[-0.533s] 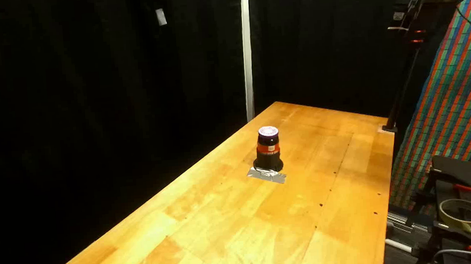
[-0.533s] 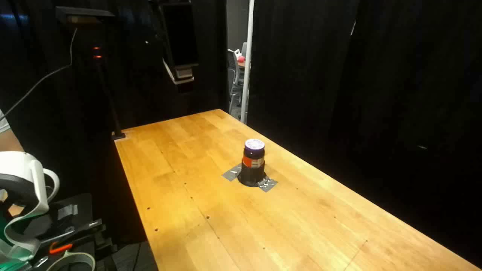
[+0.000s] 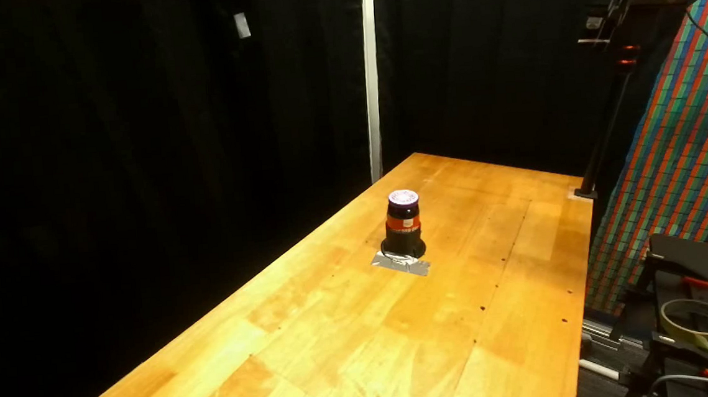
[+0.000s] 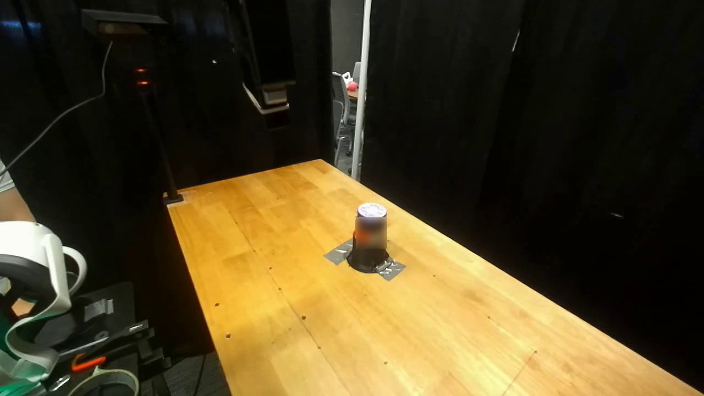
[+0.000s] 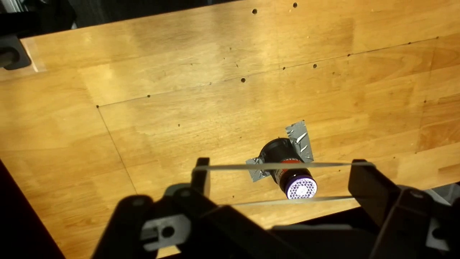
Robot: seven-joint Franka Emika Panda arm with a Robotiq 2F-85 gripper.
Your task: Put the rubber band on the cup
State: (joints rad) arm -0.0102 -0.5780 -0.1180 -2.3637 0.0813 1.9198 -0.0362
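The cup is a dark cylinder with an orange-red label and a white-topped purple lid. It stands upright on the wooden table in both exterior views (image 3: 404, 223) (image 4: 370, 234) and below the jaws in the wrist view (image 5: 291, 175). My gripper (image 5: 280, 165) is open. A pale rubber band (image 5: 230, 167) is stretched around both fingers as two near-parallel strands. In the wrist view one strand crosses the cup's body, the other the lid's edge. In both exterior views the dark gripper (image 3: 595, 32) (image 4: 274, 103) hangs high, well apart from the cup; its fingers are hard to make out.
Grey tape (image 4: 338, 252) holds the cup's wide black base to the table (image 3: 352, 348). A black stand (image 4: 159, 137) rises from a table corner. A side cart with a tape roll (image 3: 696, 322) and clamps stands beyond the table edge. Black curtains surround the table.
The gripper has shifted slightly, a little up and right in an exterior view and slightly left in an exterior view. The cup has not moved.
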